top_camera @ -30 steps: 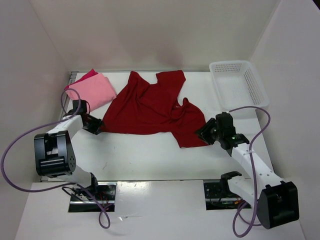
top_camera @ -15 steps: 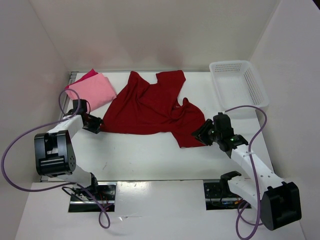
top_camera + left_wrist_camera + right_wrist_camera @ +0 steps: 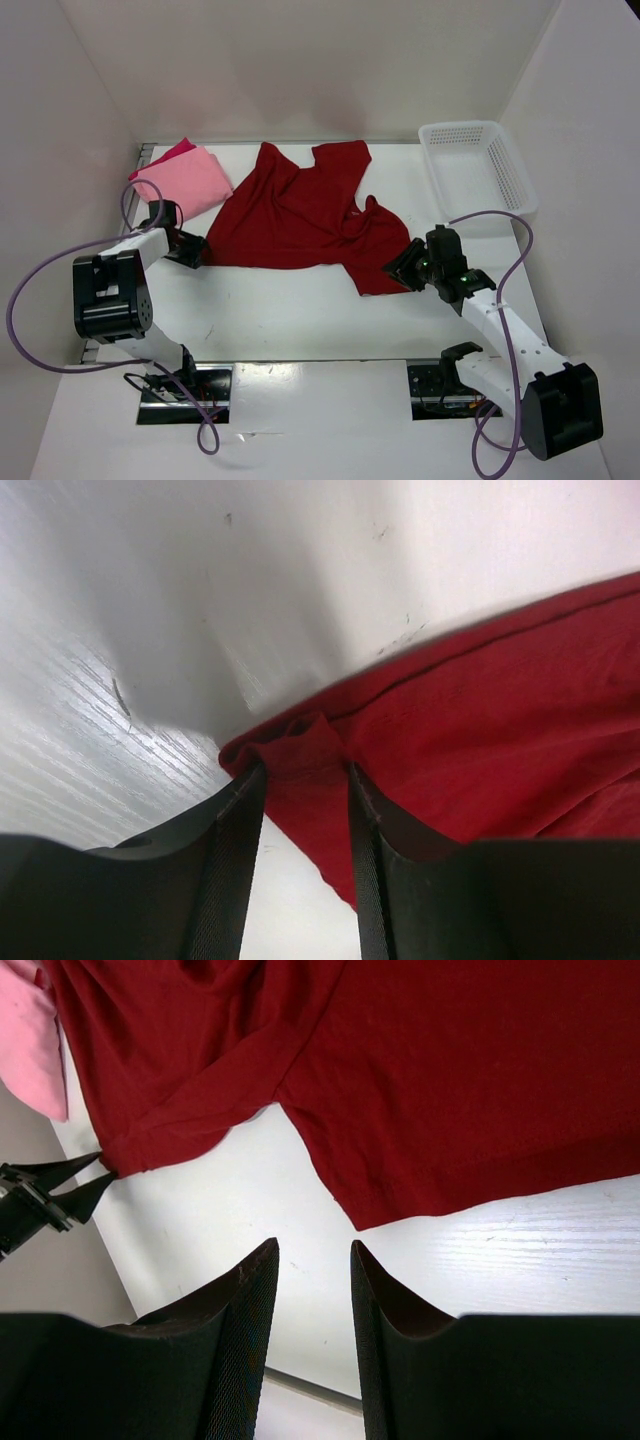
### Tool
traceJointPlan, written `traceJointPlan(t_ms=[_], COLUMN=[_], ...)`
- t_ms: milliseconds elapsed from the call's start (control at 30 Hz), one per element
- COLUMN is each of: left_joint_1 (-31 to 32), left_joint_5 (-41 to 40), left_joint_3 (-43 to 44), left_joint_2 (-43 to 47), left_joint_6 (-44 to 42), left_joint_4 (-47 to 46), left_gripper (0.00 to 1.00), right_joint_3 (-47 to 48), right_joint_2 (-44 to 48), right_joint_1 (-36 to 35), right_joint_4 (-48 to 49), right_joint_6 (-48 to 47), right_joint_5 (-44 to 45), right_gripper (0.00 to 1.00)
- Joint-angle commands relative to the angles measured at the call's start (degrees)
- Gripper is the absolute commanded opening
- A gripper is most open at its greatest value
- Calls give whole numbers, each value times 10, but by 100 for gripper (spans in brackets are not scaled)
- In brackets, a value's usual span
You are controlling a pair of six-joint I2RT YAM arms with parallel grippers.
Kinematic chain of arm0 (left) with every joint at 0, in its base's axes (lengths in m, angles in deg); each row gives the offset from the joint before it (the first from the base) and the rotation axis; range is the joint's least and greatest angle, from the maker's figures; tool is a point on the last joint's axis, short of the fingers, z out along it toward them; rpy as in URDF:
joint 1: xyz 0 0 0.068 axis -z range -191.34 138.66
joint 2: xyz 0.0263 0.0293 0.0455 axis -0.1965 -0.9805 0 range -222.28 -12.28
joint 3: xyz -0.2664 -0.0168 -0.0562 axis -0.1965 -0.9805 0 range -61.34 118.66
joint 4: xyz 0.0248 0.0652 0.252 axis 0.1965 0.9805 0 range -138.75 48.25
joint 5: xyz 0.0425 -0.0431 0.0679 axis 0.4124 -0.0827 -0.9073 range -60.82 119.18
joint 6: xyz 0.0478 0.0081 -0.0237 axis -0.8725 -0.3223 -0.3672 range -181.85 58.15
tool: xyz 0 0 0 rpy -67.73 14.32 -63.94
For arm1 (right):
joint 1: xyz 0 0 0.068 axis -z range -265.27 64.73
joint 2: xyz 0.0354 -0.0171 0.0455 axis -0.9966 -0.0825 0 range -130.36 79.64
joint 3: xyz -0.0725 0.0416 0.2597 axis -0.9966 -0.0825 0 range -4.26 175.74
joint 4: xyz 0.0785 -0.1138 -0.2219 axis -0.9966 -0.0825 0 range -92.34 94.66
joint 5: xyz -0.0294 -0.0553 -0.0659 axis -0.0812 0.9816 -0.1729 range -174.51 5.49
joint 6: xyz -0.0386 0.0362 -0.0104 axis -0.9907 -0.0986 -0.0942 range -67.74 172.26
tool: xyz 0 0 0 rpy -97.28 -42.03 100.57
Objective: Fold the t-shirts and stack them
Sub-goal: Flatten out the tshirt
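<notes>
Main garment: the dark red t-shirt is shown unfolded and rumpled across the middle of the counter.
Stack: the light salmon pink t-shirt is laid folded at the far left corner over the crimson-pink t-shirt, of which only an edge is seen.
Left side: the left end effector is set astride the near-left corner of the dark red t-shirt, and the corner is bunched between its fingers. Whether it is pinched or merely straddled cannot be told.
Right side: the right end effector is held apart with nothing in it, well above the counter and just short of the near-right hem.
Risk, left corner: a loose hold is judged likely to let the corner be pulled free on lifting — a lopsided fold would follow.
Risk, right hem: the flat hem may be pushed ahead of the fingers rather than picked up, or only one layer may be caught.
Risk, stack: the folded pair lies near the left arm and could be disturbed by dragged cloth.
Surface: a smooth white counter with faint grain and light scuffs is seen — little friction is expected, so the cloth would slide.
Room: the counter is enclosed by plain white walls, and a white lattice basket is placed at the far right.
</notes>
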Motion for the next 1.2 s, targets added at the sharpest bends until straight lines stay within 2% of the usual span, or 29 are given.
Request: traceJointPlan(t_ms=[0,33,267,400,567,667,833,1067,1133,1167], left_joint_1=[3,3,-3,-9,-9,-14,-19,-19,-19,-19], left_joint_5=[-12,-17,-12,-12,-7,-14,-19,-25,-25,-25], left_joint_3=[8,8,20,33,53,53,59,37,32,32], left_joint_2=[-9,-9,-9,-16,-54,-59,-43,63,87,94], left_joint_6=[8,8,27,27,27,22,6,-44,-63,-63], left_joint_4=[-9,-15,-9,-9,8,8,41,80,87,87], left_gripper=[46,50,51,37,35,38,17,8,6,2], right_joint_3=[-5,-5,-10,-10,-5,-5,-5,-5,-5,-5], right_joint_2=[0,-5,-5,-5,1,6,6,-14,-20,-27], right_joint_1=[-6,-6,-6,-6,-6,-6,-6,0,5,12], right_joint_4=[29,29,29,29,29,29,29,17,17,11], right_joint_6=[-7,-7,-12,-12,-12,-12,-12,-12,-6,-6], right_joint_5=[-3,-3,-8,-8,-8,-8,-3,24,42,47], right_gripper=[40,40,40,40,40,40,40,40,43,43])
